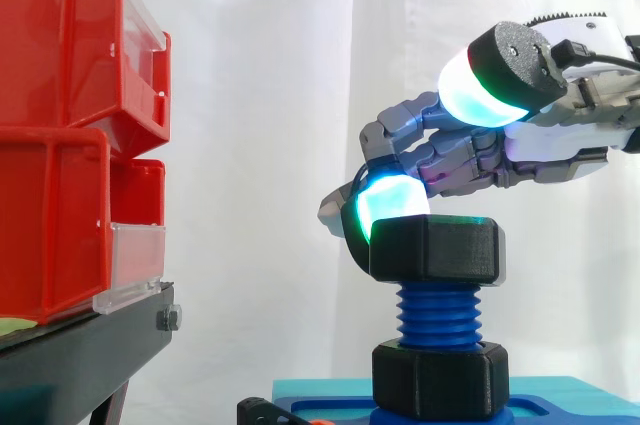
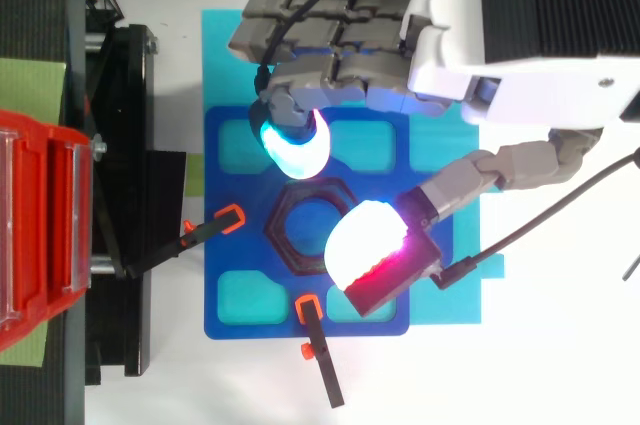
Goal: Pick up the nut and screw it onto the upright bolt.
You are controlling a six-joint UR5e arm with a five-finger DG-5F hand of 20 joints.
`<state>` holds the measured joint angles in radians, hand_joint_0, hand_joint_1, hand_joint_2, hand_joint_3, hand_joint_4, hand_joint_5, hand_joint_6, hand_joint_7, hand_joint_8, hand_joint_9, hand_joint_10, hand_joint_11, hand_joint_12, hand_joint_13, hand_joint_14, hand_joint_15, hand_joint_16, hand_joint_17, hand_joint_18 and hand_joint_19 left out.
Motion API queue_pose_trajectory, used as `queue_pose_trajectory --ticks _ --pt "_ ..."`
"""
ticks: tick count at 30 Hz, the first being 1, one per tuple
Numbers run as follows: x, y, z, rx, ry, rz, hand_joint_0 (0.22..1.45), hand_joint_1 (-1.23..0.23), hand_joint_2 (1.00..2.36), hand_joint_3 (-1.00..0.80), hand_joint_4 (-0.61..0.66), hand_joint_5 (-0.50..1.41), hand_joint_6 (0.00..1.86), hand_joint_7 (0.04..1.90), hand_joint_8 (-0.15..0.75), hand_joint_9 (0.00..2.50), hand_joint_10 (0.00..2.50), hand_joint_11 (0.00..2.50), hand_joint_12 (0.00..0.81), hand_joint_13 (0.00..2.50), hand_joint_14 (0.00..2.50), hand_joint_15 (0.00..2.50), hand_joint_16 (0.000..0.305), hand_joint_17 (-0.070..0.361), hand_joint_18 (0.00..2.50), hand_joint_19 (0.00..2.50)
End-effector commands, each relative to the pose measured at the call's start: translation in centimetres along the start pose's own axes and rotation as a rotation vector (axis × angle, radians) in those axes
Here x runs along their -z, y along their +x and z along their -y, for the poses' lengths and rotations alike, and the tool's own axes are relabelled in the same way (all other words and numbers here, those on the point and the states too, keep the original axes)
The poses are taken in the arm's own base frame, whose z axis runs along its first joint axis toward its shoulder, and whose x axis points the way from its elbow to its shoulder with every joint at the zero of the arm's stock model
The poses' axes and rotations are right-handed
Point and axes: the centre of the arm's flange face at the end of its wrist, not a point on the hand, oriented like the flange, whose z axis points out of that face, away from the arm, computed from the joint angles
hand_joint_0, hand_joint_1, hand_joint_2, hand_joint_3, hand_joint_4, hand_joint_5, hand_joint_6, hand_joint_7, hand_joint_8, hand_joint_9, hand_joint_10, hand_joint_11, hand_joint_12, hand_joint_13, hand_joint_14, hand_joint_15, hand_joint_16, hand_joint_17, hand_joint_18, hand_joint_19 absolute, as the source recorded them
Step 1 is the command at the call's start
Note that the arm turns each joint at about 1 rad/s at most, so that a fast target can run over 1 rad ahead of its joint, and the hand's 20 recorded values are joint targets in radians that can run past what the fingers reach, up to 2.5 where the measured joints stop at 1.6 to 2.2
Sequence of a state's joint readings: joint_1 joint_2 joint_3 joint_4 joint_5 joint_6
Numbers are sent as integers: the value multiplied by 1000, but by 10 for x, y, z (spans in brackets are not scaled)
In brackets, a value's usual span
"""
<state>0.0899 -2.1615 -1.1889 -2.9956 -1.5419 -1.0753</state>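
Since the hand is held apart, the stiff, seemingly light nut at lower centre is best pinched across opposite flats.

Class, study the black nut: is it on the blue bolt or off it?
On. In the side view the nut sits level at the top of the bolt, with bare blue thread showing beneath it.

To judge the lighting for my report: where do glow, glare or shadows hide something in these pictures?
Side view: the upper black nut looks dark against the bright white curtain, a cyan-green pad of the robot hand glowing beside it. Top view: a near-white, magenta-edged pad covers part of the nut's rim.
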Motion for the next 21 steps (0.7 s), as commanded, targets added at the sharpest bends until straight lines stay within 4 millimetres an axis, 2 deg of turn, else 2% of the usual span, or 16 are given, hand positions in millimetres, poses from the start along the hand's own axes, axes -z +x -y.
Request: queue_pose_trajectory --ticks 1,10,13,16,21 --pt "0 -2 2 0 0 3 468 -282 1000 -500 189 -109 507 1277 250 371 0 0 261 219 0 0 28 62 0 0" --pt "2 -5 5 -1 6 3 476 -301 1000 -500 207 -92 501 1247 251 446 0 0 249 273 0 0 24 55 0 0" --pt "0 -7 5 -1 4 11 471 -298 1000 -500 230 -129 503 1017 232 391 0 0 262 231 0 0 27 61 0 0" --pt "-2 -17 2 2 -1 27 462 -289 1000 -500 191 -163 503 809 215 302 0 0 270 187 0 0 30 68 0 0" --pt "-6 -27 -8 11 -26 45 456 -278 1000 -500 160 -182 501 677 206 257 0 0 276 139 0 0 33 74 0 0"
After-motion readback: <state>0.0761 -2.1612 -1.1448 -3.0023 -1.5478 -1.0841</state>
